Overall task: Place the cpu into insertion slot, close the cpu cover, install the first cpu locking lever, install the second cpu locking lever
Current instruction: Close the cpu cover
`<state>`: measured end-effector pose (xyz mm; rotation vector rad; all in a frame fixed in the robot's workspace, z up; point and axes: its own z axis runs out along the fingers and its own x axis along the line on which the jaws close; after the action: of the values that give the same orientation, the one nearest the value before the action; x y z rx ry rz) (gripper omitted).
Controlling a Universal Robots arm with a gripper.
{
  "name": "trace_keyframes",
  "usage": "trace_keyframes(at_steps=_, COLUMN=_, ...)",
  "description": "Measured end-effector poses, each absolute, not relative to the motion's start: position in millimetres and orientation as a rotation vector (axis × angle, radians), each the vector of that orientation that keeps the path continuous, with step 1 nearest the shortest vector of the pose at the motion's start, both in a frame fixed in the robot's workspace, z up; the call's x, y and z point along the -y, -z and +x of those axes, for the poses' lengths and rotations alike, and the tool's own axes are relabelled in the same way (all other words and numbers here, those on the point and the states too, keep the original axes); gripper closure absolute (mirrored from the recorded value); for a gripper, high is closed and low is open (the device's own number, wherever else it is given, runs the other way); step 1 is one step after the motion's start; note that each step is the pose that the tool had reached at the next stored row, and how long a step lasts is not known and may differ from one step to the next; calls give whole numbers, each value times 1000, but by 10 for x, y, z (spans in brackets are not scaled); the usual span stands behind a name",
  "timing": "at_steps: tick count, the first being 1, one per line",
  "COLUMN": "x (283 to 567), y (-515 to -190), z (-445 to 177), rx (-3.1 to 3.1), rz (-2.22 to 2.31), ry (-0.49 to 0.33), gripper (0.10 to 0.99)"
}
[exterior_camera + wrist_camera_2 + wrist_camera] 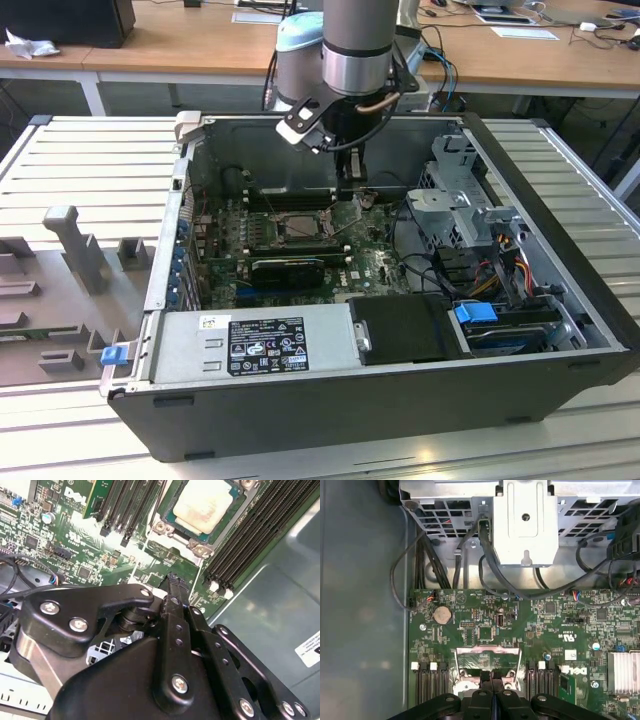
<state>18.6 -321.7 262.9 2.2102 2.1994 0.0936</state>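
Second wrist view gives me the clearest read. The cpu (204, 504) lies flat inside the insertion slot (161, 527) with its pale metal top up, so I judge the seating step done.

The cpu cover (487, 651) is not down. In the first wrist view it stands tilted up from one edge of the insertion slot. Green board shows through its window cut-out, which tells me it is swung open, not lying over the chip.

The gripper (492, 674) hangs just beside the insertion slot on the cover's side, with its tips close against the raised plate. I cannot tell whether they touch it. The fingers are pressed together with nothing visible between them. I read that as a pushing posture, a single narrow tip for nudging a thin hinged plate, since there is nothing here to grasp.

Long black memory slots (250, 535) flank the insertion slot on two sides and leave only a narrow lane. I think that also explains the slim, closed tip.

In the exterior view the arm drops almost straight down into the computer case (560, 210). It ends just to the exterior view's right of the insertion slot, where the cover stands.
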Motion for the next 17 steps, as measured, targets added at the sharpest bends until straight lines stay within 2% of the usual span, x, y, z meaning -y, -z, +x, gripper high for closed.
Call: trace_keyframes(at_steps=17, x=3208, y=-2497, z=631, rx=-2215, rz=2198, ry=-90, gripper=980)
